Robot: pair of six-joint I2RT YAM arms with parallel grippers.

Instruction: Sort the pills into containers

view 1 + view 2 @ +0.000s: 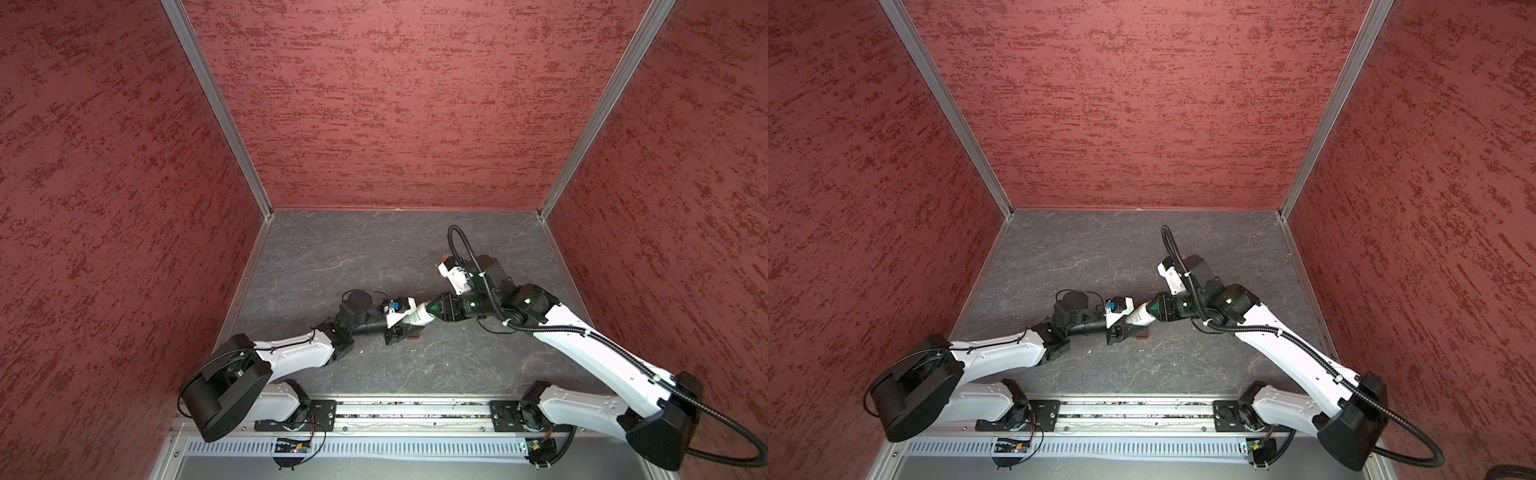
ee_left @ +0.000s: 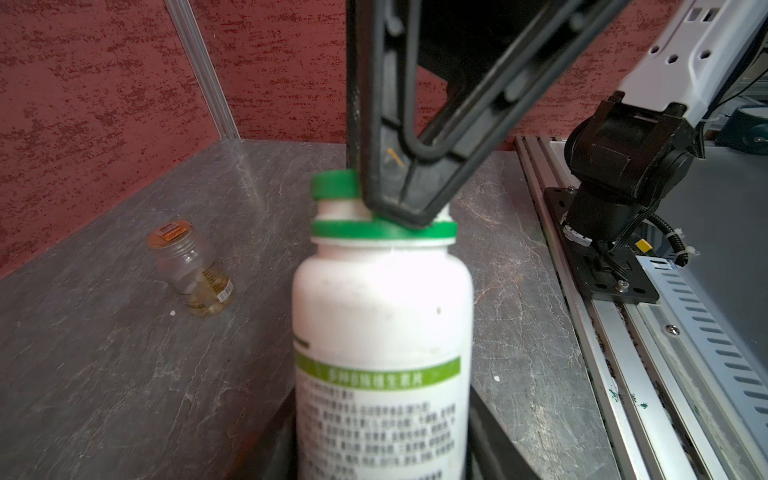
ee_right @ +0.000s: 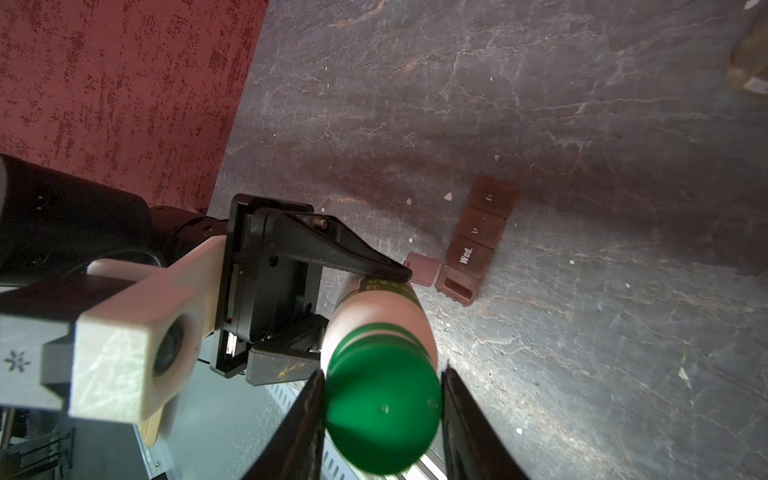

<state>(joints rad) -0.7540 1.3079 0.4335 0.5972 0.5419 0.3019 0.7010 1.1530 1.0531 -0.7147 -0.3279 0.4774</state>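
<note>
A white pill bottle (image 2: pixel 382 316) with a green-banded label hangs above the table between both arms in both top views (image 1: pixel 420 316) (image 1: pixel 1140 316). My left gripper (image 2: pixel 382 457) is shut on its body. My right gripper (image 3: pixel 382 415) is shut on its green cap (image 3: pixel 382 411), with one finger on each side. A strip of white neck shows between the cap (image 2: pixel 334 185) and a green ring below it. A brown weekly pill organizer (image 3: pixel 478 245) lies on the table under the bottle, its end compartment open. No pills show plainly.
A clear jar (image 2: pixel 191 270) with an orange lid stands upright farther out on the grey slate table (image 1: pixel 374 257), yellowish contents at its bottom. Small white bits (image 3: pixel 449 196) dot the table near the organizer. Red walls enclose three sides; the arms' metal rail (image 1: pixel 415 411) runs along the front.
</note>
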